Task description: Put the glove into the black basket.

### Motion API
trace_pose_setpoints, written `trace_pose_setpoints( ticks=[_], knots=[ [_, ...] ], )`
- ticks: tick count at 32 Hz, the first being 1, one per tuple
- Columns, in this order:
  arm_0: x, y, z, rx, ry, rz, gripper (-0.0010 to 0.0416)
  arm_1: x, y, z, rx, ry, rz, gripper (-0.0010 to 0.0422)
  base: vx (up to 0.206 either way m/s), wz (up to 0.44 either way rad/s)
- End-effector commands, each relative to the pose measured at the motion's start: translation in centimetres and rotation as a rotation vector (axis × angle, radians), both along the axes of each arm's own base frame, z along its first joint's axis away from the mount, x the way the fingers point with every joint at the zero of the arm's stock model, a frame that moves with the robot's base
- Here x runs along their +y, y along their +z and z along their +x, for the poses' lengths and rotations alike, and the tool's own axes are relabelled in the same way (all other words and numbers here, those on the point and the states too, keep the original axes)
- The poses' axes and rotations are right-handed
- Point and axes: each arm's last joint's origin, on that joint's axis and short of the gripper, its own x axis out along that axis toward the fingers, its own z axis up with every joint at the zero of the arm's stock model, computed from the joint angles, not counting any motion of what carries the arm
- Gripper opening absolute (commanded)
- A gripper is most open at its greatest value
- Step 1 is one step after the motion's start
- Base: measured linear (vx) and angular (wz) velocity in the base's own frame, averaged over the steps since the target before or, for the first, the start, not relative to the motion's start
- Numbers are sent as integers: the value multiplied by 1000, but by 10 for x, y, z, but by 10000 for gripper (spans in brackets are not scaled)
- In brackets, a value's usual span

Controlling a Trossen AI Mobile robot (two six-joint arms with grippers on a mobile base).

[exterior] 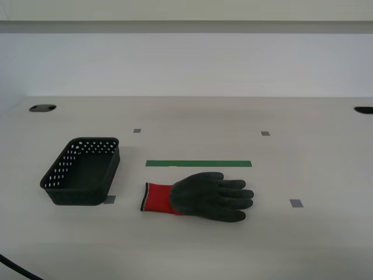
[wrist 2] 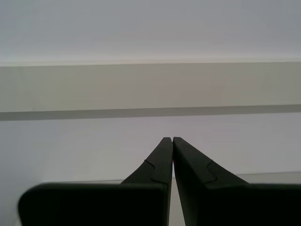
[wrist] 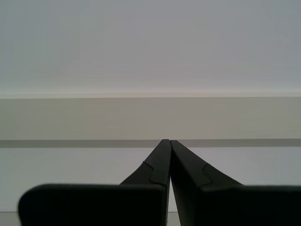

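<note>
A work glove with a dark grey rubbery palm and a bright red knit cuff (exterior: 201, 196) lies flat on the pale wood-grain table (exterior: 303, 245). Its fingers point toward the exterior view's right and its cuff toward the left. A small rectangular black plastic basket with rows of small holes in its sloping sides (exterior: 83, 171) stands near the glove, on the cuff side, apart from it and with nothing in it. A strip of green tape (exterior: 199, 164) runs across the table just beyond the glove. Small grey tape squares (exterior: 296, 203) mark the surface around them, one partly under the basket's near corner.

Neither arm shows in the exterior view. In the second wrist view, my second gripper (wrist 2: 172, 140) has its dark jaws pressed together at the tips, holding nothing, aimed at a pale wall. In the first wrist view, my first gripper (wrist: 167, 142) is likewise closed and empty, facing the same kind of wall.
</note>
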Motion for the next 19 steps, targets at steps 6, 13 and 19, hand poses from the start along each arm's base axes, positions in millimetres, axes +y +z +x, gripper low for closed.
trace_pose_setpoints(
  ticks=[6,13,19],
  knots=[
    [0,0,0,-2,1,0,1,-21,-10,-3,160,-247,-152,-1,0,0],
    [0,0,0,-3,1,0,1,-68,-37,-7,375,-404,-117,-1,0,0],
    [0,0,0,-2,1,0,1,-111,-71,-1,574,-494,-132,0,0,0]
  ],
)
